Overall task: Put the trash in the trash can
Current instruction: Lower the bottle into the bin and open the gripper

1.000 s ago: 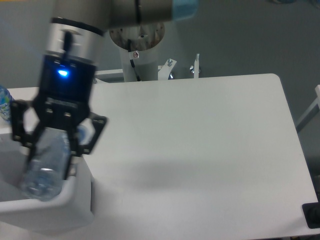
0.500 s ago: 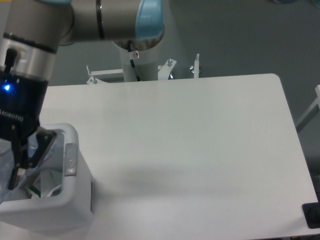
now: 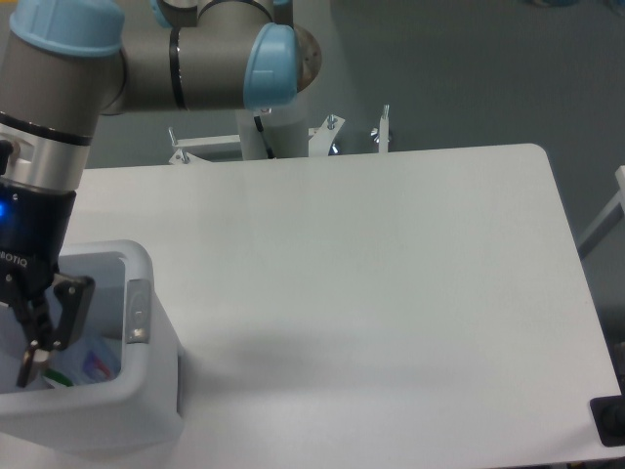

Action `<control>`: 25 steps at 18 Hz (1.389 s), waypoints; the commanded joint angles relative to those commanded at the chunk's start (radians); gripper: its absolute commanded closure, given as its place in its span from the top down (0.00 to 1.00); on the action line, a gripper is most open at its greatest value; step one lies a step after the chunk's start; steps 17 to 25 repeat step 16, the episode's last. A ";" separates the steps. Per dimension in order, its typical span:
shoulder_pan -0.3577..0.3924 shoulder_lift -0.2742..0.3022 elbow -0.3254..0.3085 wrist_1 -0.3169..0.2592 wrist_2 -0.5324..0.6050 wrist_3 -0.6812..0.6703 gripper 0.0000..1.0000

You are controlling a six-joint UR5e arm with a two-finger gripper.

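Observation:
The trash can point(image 3: 146, 396), a white-grey bin with a grey handle tab point(image 3: 137, 313) on its rim, stands at the table's front left corner. My gripper point(image 3: 8, 366) hangs over its opening at the frame's left edge. Only the right finger point(image 3: 54, 318) shows, and nothing shows between the jaws. The clear bottle with its bluish label point(image 3: 98, 363) lies down inside the bin. A small white piece with a green mark point(image 3: 61, 377), likely the wrapper, lies beside it in the bin.
The white table point(image 3: 391, 293) stretches to the right. The arm's base post point(image 3: 273, 127) and metal brackets point(image 3: 381, 132) stand behind the table's far edge. A dark object point(image 3: 610, 422) sits at the front right corner.
My gripper moved left over the bin with the bottle. The bottle has left the jaws and now lies inside the bin.

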 joint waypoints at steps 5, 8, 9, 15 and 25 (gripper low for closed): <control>0.201 0.032 -0.084 -0.011 0.066 0.064 1.00; 0.259 0.069 -0.164 -0.043 0.231 0.162 1.00; 0.264 0.078 -0.192 -0.044 0.300 0.226 1.00; 0.272 0.150 -0.341 -0.095 0.558 0.567 1.00; 0.273 0.158 -0.344 -0.110 0.558 0.568 1.00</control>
